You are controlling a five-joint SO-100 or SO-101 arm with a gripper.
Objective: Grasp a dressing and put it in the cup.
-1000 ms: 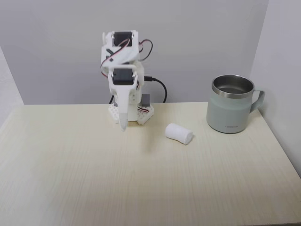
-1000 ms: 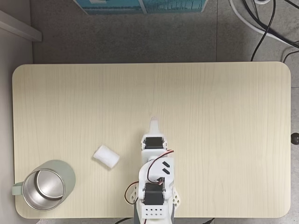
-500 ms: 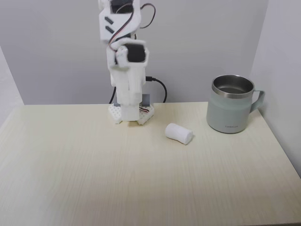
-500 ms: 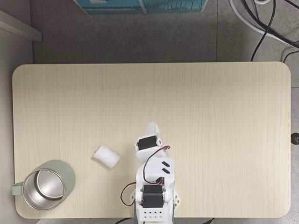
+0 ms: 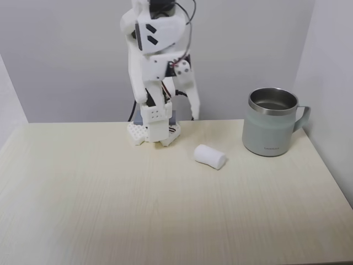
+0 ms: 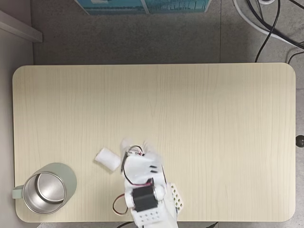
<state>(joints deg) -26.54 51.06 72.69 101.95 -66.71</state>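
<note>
The gripper (image 5: 175, 113) is hanging in the air with its jaws spread wide, one long finger (image 5: 193, 99) angling out to the right in the front-facing fixed view and the squarer one pointing down beside it. Nothing is sitting between the jaws and they are touching nothing.

The roll of gauze (image 5: 210, 157) is lying on its side on the table (image 5: 110, 210), below the jaws and a little to their right in that view, well clear of the fingertips. From above, the roll (image 6: 108, 159) is lying just beside the arm's blurred white end (image 6: 135, 147); the blur is making it hard to tell exactly how the fingertips are lining up with it, though the roll seems to be off to one side of them, not between them.

The mug (image 5: 272, 122) is standing upright farther along the same side, past the roll, its handle turned away from the jaws. From above its steel inside (image 6: 43, 193) is showing bare.
</note>
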